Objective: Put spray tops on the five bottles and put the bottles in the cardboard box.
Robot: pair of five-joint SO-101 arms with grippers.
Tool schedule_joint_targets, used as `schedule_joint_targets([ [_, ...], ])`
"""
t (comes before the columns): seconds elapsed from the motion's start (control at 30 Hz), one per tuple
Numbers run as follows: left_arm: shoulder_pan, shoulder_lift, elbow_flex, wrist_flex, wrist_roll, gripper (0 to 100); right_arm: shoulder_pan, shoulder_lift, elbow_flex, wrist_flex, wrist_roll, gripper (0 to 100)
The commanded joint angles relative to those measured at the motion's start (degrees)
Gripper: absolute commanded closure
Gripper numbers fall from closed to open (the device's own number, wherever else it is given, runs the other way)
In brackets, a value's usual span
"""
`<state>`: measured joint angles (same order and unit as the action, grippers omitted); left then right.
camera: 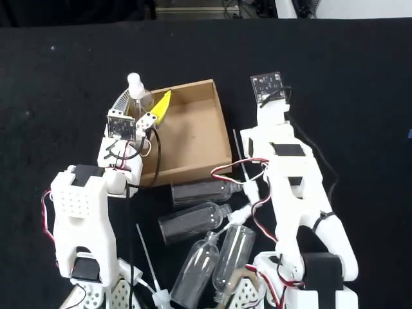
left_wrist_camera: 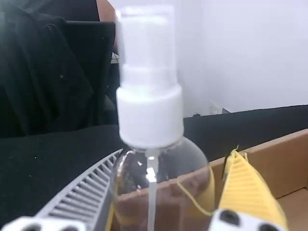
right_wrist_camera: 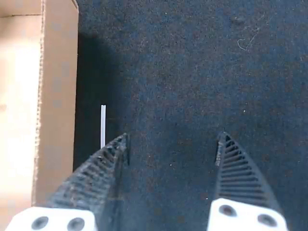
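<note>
- Left gripper [camera: 141,102]: fingers closed on the capped bottle [left_wrist_camera: 159,178]. It is held upright at the far-left corner of the cardboard box [camera: 193,132], with the spray top [left_wrist_camera: 149,96] seated on its neck.
- Can't tell if that bottle is over the box floor or just outside the left wall. From the high view it looks to be above the rim and not set down.
- Right gripper [right_wrist_camera: 173,144]: fingers open, holding nothing. It points down at the counter [right_wrist_camera: 192,72] just beside the box's right wall, and a thin white dip tube [right_wrist_camera: 103,125] lies between the wall and one finger.
- Progress, my read: one of five capped, none boxed.
- Four bottles [camera: 206,191] lie uncapped in a cluster on the counter in front of the box, between the two arm bases.
- Loose spray tops [camera: 250,190] lie by the necks near the right arm. Another lies at the near-left edge [camera: 158,297].
- Box: the drop path looks free once the bottle is past the wall. Main risk is the bottle base or the yellow finger [camera: 162,103] clipping the cardboard rim.
- Cluster is tight: the bottles touch each other and sit close to the right arm's links, so a pick will likely nudge its neighbours.
- Most room to work is on the counter right of the box.
</note>
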<state>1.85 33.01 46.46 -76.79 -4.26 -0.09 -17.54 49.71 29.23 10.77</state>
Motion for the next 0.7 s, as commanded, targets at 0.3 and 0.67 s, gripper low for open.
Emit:
schedule_joint_targets([
  [0.3, -0.6, -10.3, 2.4, 3.3, -0.5, 70, 1.3, -3.0, -0.3, -1.5, -0.1, 73.4],
  [0.67, -0.6, -18.0, 2.2, 21.0, -1.0, 70, 1.4, -3.0, -0.3, -1.2, -0.1, 73.4],
])
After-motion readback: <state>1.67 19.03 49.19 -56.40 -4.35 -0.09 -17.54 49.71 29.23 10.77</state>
